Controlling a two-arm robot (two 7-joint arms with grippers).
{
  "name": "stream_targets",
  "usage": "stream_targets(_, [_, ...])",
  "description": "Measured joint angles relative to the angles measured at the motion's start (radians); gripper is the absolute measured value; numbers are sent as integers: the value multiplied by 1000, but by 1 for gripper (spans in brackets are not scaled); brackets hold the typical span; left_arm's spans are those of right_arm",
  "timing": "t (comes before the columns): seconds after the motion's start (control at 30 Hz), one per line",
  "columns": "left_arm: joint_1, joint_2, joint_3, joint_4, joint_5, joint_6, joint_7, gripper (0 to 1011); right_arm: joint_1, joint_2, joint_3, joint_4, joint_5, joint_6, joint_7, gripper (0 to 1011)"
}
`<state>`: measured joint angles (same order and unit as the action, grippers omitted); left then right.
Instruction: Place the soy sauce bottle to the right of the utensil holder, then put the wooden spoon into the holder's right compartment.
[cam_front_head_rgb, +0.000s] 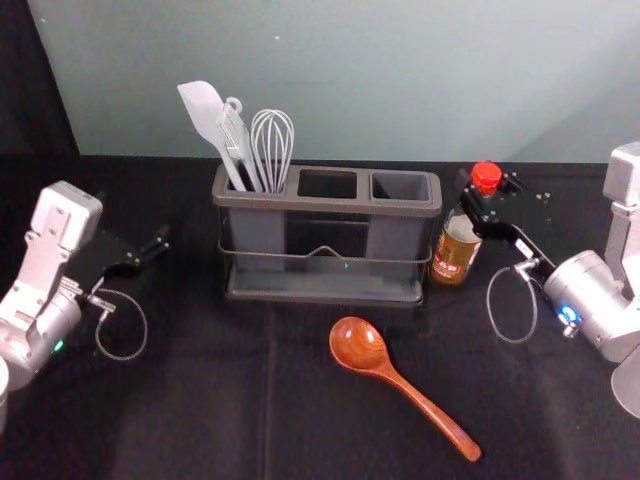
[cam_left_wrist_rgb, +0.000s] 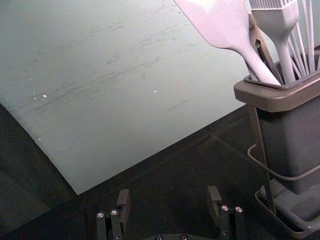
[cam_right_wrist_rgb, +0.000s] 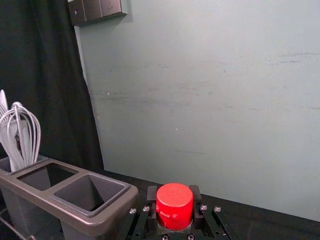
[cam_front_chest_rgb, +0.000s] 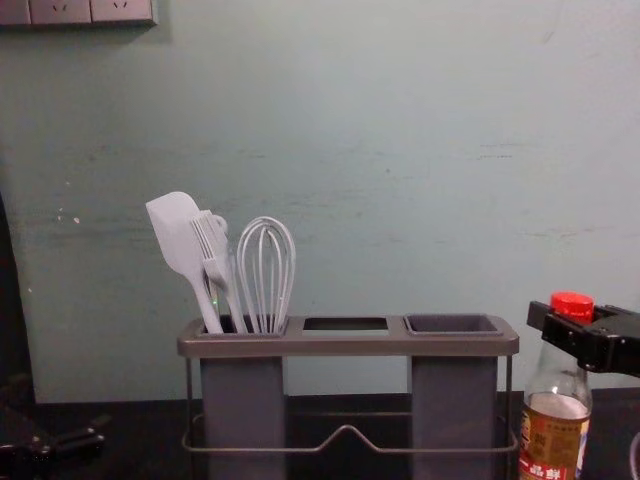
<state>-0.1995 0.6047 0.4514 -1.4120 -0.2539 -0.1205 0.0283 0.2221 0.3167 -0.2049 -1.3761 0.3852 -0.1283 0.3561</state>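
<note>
Far left, head view: dark curtain (cam_front_head_rgb: 35, 90) at upper left. Left gripper (cam_front_head_rgb: 150, 250) at mid-left, over the table (cam_front_head_rgb: 200, 400), jaws apart, nothing between them. Table surface is black, with a crease running up and down left of center. Socket panel (cam_front_chest_rgb: 75, 11) on the wall at upper left of the chest view. Wall (cam_front_head_rgb: 400, 80) is pale gray-green, scuffed, with small white specks; it spans the top of frame behind everything. Utensil holder (cam_front_head_rgb: 290, 202) at center; spatula (cam_front_head_rgb: 205, 110), brush (cam_front_chest_rgb: 210, 245) and whisk (cam_front_head_rgb: 272, 140) stand in its left compartment. Wooden spoon (cam_front_head_rgb: 358, 345) lies on the table in front of the holder, bowl at lower center, handle running to lower right. Soy sauce bottle (cam_front_head_rgb: 455, 250) is right of center, just beside the holder's right end, red cap up. Right gripper (cam_front_head_rgb: 488, 190) at mid-right, jaws clamped on the bottle just under the cap.
</note>
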Motion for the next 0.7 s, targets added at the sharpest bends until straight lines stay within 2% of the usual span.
stream_targets(0.17, [0, 0, 0, 0, 0, 0, 0, 1005, 1, -4, 0, 5, -2, -2, 1, 384])
stream_targets(0.23, [0, 0, 0, 0, 0, 0, 0, 1005, 1, -6, 2, 6, -2, -3, 5, 420])
stream_targets(0.4, [0, 0, 0, 0, 0, 0, 0, 1005, -2, -8, 9, -5, 1, -3, 6, 586])
stream_targets(0.43, [0, 0, 0, 0, 0, 0, 0, 1005, -5, -8, 14, -14, 4, -3, 5, 648])
stream_targets(0.53, [0, 0, 0, 0, 0, 0, 0, 1005, -9, -5, 21, -32, 7, -3, 5, 708])
stream_targets(0.57, [0, 0, 0, 0, 0, 0, 0, 1005, -13, -1, 26, -48, 8, -3, 5, 765])
stream_targets(0.7, [0, 0, 0, 0, 0, 0, 0, 1005, -26, 10, 39, -93, 11, -1, 1, 872])
